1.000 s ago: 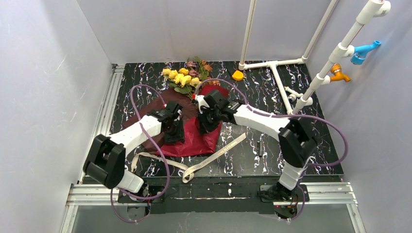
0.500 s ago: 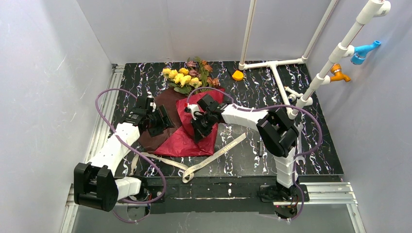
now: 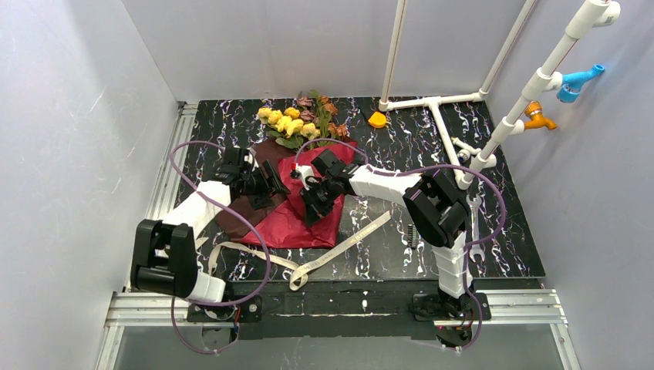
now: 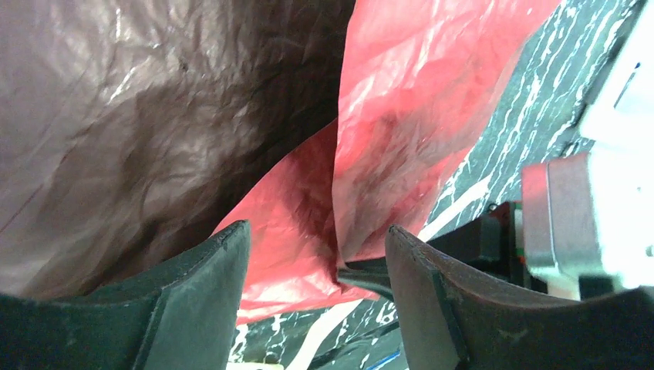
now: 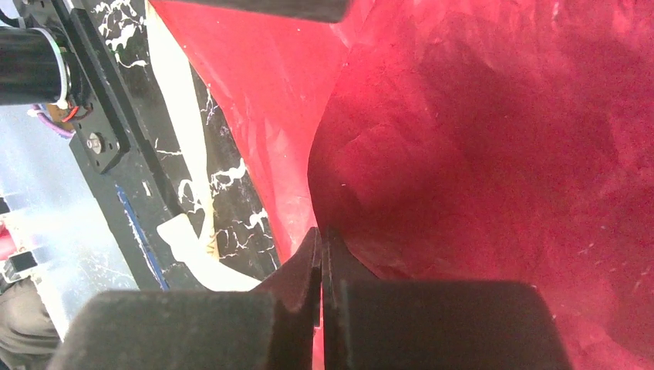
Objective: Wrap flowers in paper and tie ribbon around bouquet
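Note:
The flowers [image 3: 297, 122], yellow and pink-brown blooms with green leaves, lie at the back of the table, their stems hidden under the paper. The crinkled paper [image 3: 305, 223] lies partly folded, red towards the front and its maroon side [image 3: 245, 206] showing on the left. My right gripper [image 3: 307, 206] is shut on a raised red fold of the paper [image 5: 463, 139], which comes straight out of its closed tips [image 5: 321, 231]. My left gripper [image 3: 271, 183] hovers open over the maroon side [image 4: 139, 116], its fingertips [image 4: 231, 247] apart with nothing between them. The beige ribbon [image 3: 339, 245] lies loose in front of the paper.
A small orange cap [image 3: 376, 119] sits at the back near a white pipe frame [image 3: 436, 116] that runs down the right side. A small dark strip [image 3: 412, 231] lies right of the ribbon. Purple cables [image 3: 231, 223] loop off both arms.
My left gripper has let go of the paper, opened and swung left and back. My right gripper stays shut on the red fold and has shifted slightly left.

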`<state>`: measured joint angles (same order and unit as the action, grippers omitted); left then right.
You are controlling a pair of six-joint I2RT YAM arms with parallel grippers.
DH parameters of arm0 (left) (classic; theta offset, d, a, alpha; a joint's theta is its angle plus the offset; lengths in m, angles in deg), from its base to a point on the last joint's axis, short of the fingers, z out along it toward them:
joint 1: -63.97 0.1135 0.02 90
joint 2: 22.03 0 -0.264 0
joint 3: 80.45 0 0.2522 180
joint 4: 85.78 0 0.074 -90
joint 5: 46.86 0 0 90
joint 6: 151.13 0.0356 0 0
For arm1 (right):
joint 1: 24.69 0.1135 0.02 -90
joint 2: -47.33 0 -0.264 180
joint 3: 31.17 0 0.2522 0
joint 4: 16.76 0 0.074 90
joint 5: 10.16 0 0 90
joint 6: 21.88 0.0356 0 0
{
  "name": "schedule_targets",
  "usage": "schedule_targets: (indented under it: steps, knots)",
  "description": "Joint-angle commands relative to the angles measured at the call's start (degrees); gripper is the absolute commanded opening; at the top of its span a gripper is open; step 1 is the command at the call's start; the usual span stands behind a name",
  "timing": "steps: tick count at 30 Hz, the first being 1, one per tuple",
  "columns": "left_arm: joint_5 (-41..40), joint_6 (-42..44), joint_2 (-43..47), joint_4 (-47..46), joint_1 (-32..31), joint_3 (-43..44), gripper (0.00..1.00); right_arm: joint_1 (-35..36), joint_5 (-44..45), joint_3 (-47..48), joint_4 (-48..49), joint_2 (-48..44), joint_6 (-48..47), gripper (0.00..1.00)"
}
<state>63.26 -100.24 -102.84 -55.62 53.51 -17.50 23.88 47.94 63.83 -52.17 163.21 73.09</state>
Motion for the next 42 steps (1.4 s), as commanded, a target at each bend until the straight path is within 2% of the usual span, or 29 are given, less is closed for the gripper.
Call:
schedule_targets:
  steps: [1, 5, 8, 11, 14, 15, 18, 20, 22, 23, 29, 32, 42]
  knots:
    - [4.06, -1.85, -3.06, -5.07, 0.44, 2.79, 0.62, 0.29, -2.42, 0.78, 2.49, 0.32, -0.31, 0.01]
    - [5.54, -3.28, -7.49, -8.04, 0.87, 4.08, 0.59, 0.29, -2.66, 0.76, 2.49, 0.3, -0.47, 0.01]
    - [8.4, -4.4, -11.3, -11.95, 1.41, 5.06, 0.51, 0.29, -2.98, 0.64, 2.58, 0.39, -0.57, 0.01]
    - [11.15, -5.14, -14.92, -14.81, 1.82, 6.25, 0.35, 0.29, -3.41, 0.6, 2.57, 0.48, -0.75, 0.01]
    - [12.08, -5.65, -16.5, -16.05, 1.9, 6.62, 0.02, 0.29, -3.3, 0.51, 2.49, 0.45, -0.84, 0.01]
    - [12.0, -5.68, -16.65, -16.8, 1.86, 6.58, 0.0, 0.29, -3.14, 0.44, 2.43, 0.41, -0.84, 0.01]
    - [10.88, -5.52, -15.89, -17.85, 1.94, 5.78, 0.0, 0.21, -2.17, 0.02, 2.71, -0.11, -0.22, 0.03]
    - [10.14, -4.76, -15.5, -17.09, 1.93, 5.73, 0.0, -0.07, -0.11, -0.01, 3.03, -0.9, 1.33, 0.23]
    - [9.52, -3.4, -15.56, -14.55, 1.93, 6.47, 0.0, -1.09, 0.15, -0.54, 4.63, -2.45, 4.14, 0.5]
    - [9.16, -2.95, -15.57, -13.57, 1.88, 6.6, 0.0, -1.91, -0.09, -1.31, 6.27, -3.68, 5.97, 0.56]
    - [4.73, -0.14, -13.89, -9.0, 1.89, 6.33, 0.0, -11.25, -0.78, -9.9, 18.42, -12.43, 18.98, 0.66]
    - [2.77, 0.99, -14.1, -6.3, 1.93, 6.79, 0.0, -16.35, -0.72, -14.95, 23.65, -15.04, 22.96, 0.76]
    - [2.78, 2.07, -16.62, -4.98, 1.93, 7.52, 0.0, -25.46, -2.45, -18.87, 29.92, -9.44, 30.8, 0.81]
